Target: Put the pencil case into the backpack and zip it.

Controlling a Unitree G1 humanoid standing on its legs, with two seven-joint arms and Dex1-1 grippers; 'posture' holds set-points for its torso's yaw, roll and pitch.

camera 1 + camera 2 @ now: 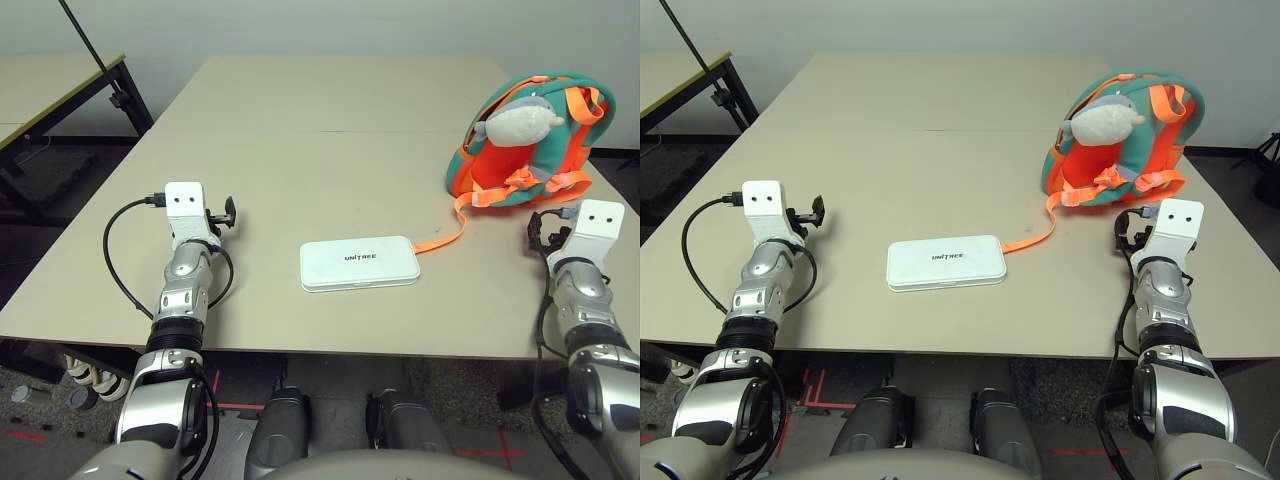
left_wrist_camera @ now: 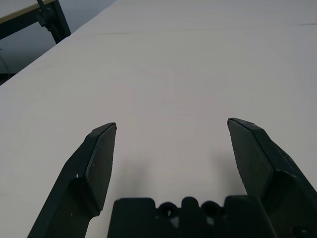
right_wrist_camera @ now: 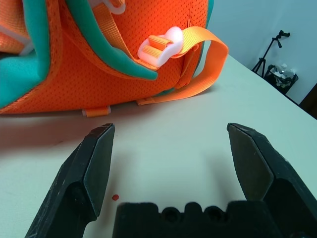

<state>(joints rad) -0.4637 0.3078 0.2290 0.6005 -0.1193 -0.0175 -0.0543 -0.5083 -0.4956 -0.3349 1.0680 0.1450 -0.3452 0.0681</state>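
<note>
Case [image 1: 360, 264] lies flat on the worktop [image 1: 330, 110] near its front edge, between the two arms, lettering up, with an orange strap [image 1: 443, 237] running from its right end to the backpack [image 1: 530, 135]. Backpack sits at the right rear, strap side up, a plush shark [image 1: 520, 120] on top. Left tool [image 2: 171, 144] stands wide open over bare worktop, and right tool [image 3: 168, 148] stands wide open and empty just short of the backpack.
</note>
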